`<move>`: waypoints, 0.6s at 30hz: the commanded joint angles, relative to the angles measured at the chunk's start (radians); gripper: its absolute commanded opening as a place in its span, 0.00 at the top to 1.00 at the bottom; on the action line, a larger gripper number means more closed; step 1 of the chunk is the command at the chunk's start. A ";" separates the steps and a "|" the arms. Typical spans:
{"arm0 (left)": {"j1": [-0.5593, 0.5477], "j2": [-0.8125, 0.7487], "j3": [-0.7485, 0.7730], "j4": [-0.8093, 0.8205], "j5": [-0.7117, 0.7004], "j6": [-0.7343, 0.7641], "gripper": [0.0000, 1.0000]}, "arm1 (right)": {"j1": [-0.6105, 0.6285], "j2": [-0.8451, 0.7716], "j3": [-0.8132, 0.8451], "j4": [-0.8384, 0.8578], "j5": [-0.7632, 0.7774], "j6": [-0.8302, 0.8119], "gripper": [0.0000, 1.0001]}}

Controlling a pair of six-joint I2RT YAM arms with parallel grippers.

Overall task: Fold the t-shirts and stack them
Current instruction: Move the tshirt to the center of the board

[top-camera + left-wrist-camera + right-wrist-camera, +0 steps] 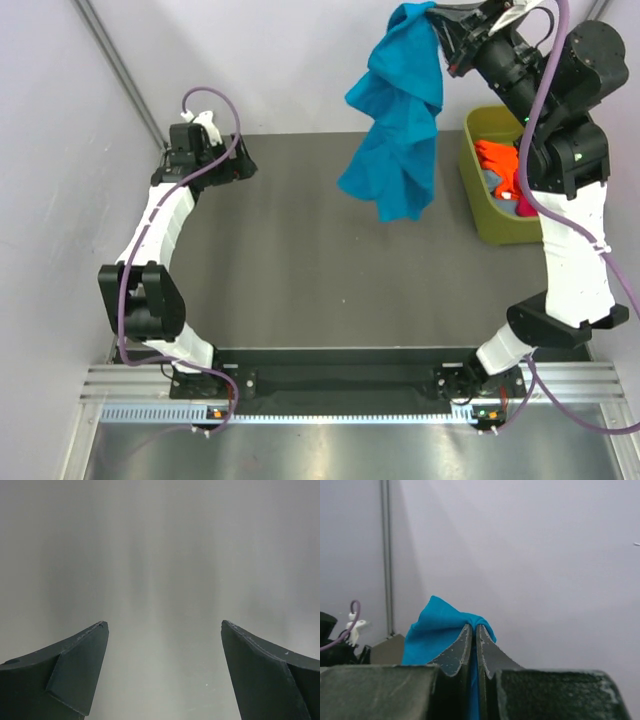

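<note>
Right gripper clenched on teal t-shirt. Shirt hangs crumpled above table, near far right corner, beside tub holding orange t-shirt. Left gripper spread wide, empty, near far left corner. Cloth looks light, limp, prone to bunching; best hold probably free hem corner or shoulder.

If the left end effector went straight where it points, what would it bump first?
Probably the pale wall. The open left end effector faces only that plain surface, with nothing else in the way. How far off it is, I cannot tell.
</note>
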 commanded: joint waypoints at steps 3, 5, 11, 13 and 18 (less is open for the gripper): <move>0.053 -0.079 0.066 -0.004 -0.037 0.027 0.01 | 0.051 -0.038 -0.096 0.130 -0.104 0.144 1.00; 0.066 -0.090 0.066 0.002 -0.059 0.042 0.01 | 0.053 -0.055 -0.185 0.117 -0.164 0.192 1.00; 0.074 -0.099 0.081 -0.025 -0.047 0.073 0.01 | 0.053 -0.044 -0.557 0.108 -0.206 0.161 1.00; 0.076 -0.125 0.044 -0.015 0.004 0.070 0.01 | 0.051 -0.012 -0.598 0.102 -0.201 0.118 1.00; 0.073 -0.162 -0.034 -0.036 0.185 0.051 0.01 | 0.045 0.072 -0.538 0.094 -0.148 0.059 1.00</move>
